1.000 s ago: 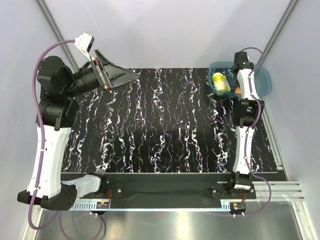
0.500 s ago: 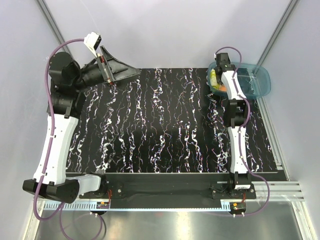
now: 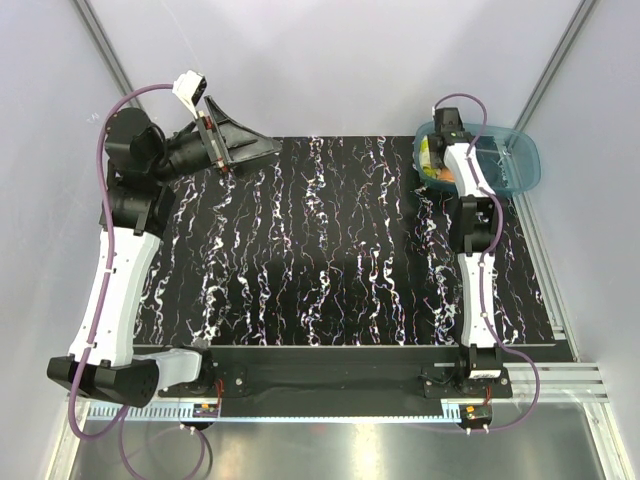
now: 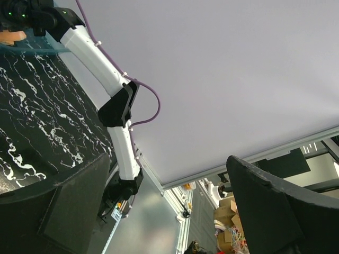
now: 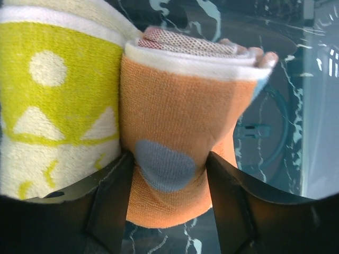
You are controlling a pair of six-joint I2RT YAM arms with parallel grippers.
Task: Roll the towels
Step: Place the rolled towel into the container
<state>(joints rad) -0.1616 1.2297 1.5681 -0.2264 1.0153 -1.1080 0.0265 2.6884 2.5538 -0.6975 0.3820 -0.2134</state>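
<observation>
**1. Location of the work.** Both towels lie rolled inside the teal bin (image 3: 515,165) at the far right corner of the worktop (image 3: 330,250). The yellow towel (image 5: 58,106) and the orange towel (image 5: 175,121) sit side by side, touching along their length.

**2. Pincer state.** The right pincer (image 5: 168,169) straddles the orange towel, with one finger against each flank. Whether it presses the cloth or merely flanks it cannot be told. The left pincer (image 4: 167,180) is raised over the far left of the worktop, spread wide, with nothing between its fingers.

**3. Hazards (assessment).**
- If the right pincer lifts while cloth clings to a finger, the orange roll is likely to be dragged upward and loosen.
- One finger sits in the seam between the two rolls. A sideways move there could tip the yellow roll or unwind its outer wrap.
- The bin looks like thin plastic and may slide if a finger catches its wall.

**4. Surface and surroundings.** The worktop is black with white marbled veins. Pale grey walls (image 3: 320,60) enclose it, and metal rails (image 3: 100,45) run along the far corners.
</observation>
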